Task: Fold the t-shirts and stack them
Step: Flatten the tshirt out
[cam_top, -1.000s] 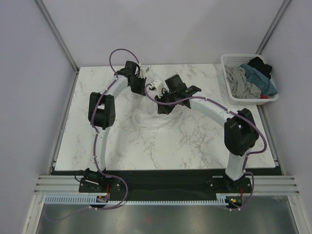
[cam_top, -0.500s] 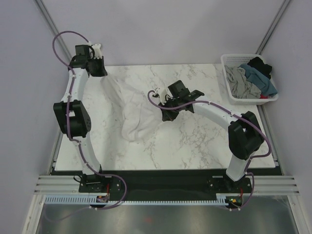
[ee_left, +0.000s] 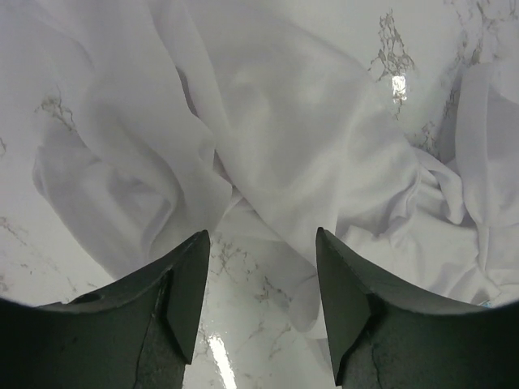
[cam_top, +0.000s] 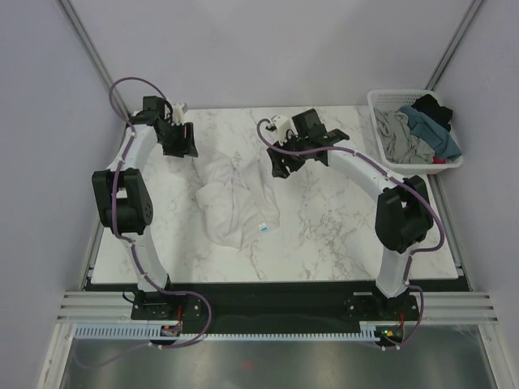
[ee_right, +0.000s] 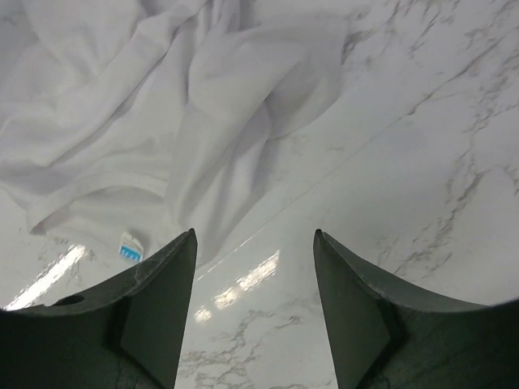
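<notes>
A large white t-shirt (cam_top: 235,198) lies crumpled in a heap on the marble table (cam_top: 340,227), a small blue-printed label (cam_top: 263,228) showing at its near right edge. My left gripper (cam_top: 182,144) hovers off the shirt's far left corner, open and empty. In the left wrist view the left gripper (ee_left: 261,243) looks down on rumpled white cloth (ee_left: 268,121) just ahead of its fingers. My right gripper (cam_top: 284,164) hangs open beyond the shirt's far right edge. In the right wrist view the right gripper (ee_right: 255,239) frames bare marble, with the shirt (ee_right: 162,97) and its label (ee_right: 128,250) to the left.
A white lattice basket (cam_top: 422,164) stands at the table's back right corner, holding a grey t-shirt (cam_top: 397,134), a teal-blue one (cam_top: 430,126) and a black one (cam_top: 430,107). Pale walls close in on the table's left, back and right.
Both grippers have opened and let go of the white shirt, which has dropped into a heap. The left gripper came in and down from the far left corner; the right moved toward the back.
</notes>
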Motion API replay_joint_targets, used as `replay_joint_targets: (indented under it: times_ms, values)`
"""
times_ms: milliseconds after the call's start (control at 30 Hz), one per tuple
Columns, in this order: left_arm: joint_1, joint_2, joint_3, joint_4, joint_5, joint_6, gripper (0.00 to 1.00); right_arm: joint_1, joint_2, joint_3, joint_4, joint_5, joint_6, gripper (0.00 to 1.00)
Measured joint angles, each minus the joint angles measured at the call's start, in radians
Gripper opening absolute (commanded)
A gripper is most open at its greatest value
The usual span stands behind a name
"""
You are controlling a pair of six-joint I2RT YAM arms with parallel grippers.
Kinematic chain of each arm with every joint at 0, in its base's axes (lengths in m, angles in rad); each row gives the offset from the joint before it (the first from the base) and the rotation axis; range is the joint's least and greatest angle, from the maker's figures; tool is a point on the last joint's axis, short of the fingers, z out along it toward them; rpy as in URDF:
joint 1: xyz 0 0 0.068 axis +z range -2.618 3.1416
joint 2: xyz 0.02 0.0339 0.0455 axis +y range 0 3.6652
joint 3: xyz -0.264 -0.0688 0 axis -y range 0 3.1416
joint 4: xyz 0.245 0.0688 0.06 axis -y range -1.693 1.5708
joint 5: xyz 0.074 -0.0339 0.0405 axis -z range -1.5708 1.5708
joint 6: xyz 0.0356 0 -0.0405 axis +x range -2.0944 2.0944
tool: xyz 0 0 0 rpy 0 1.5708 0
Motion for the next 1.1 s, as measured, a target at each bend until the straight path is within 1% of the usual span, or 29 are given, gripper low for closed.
replay_joint_targets:
  times_ms: [67,267,400,500,667,733,767,833,867,933,967,1000,1067,1100]
  values:
    - [0.003,-0.023,-0.012,-0.008,-0.007,0.0,0.63,-0.026,0.063,0.069,0.018,0.004,0.005,0.66]
    - [0.008,-0.087,-0.051,-0.001,-0.013,-0.002,0.59,-0.056,0.34,0.3,0.045,-0.033,0.061,0.63]
    - [0.007,-0.126,-0.126,-0.005,-0.013,-0.002,0.59,-0.057,0.481,0.37,0.045,-0.064,0.105,0.6]
    - [0.005,-0.137,-0.168,-0.008,-0.013,-0.002,0.59,-0.057,0.521,0.38,0.05,-0.085,0.128,0.56]
    - [0.004,-0.14,-0.201,-0.011,-0.014,-0.002,0.58,-0.06,0.523,0.398,0.06,-0.106,0.151,0.55]
    - [0.004,-0.14,-0.206,-0.011,-0.015,-0.002,0.58,-0.059,0.534,0.409,0.069,-0.116,0.16,0.51]
    - [0.003,-0.14,-0.206,-0.011,-0.016,-0.002,0.58,-0.059,0.545,0.415,0.076,-0.121,0.166,0.47]
    - [0.003,-0.14,-0.206,-0.01,-0.016,-0.002,0.58,-0.059,0.57,0.429,0.092,-0.127,0.174,0.45]
    - [0.003,-0.14,-0.206,-0.01,-0.017,-0.002,0.58,-0.059,0.581,0.437,0.102,-0.139,0.18,0.38]
    - [0.003,-0.14,-0.206,-0.011,-0.023,-0.002,0.58,-0.058,0.593,0.452,0.11,-0.136,0.185,0.31]
    - [0.003,-0.14,-0.206,-0.01,-0.024,-0.002,0.58,-0.058,0.597,0.456,0.111,-0.134,0.187,0.19]
    - [0.003,-0.14,-0.206,-0.01,-0.025,-0.001,0.58,-0.058,0.601,0.459,0.114,-0.132,0.185,0.13]
    - [0.003,-0.142,-0.206,-0.01,-0.028,-0.001,0.58,-0.058,0.604,0.462,0.112,-0.12,0.184,0.07]
    - [0.003,-0.144,-0.206,-0.01,-0.029,-0.002,0.58,-0.058,0.604,0.466,0.11,-0.111,0.18,0.07]
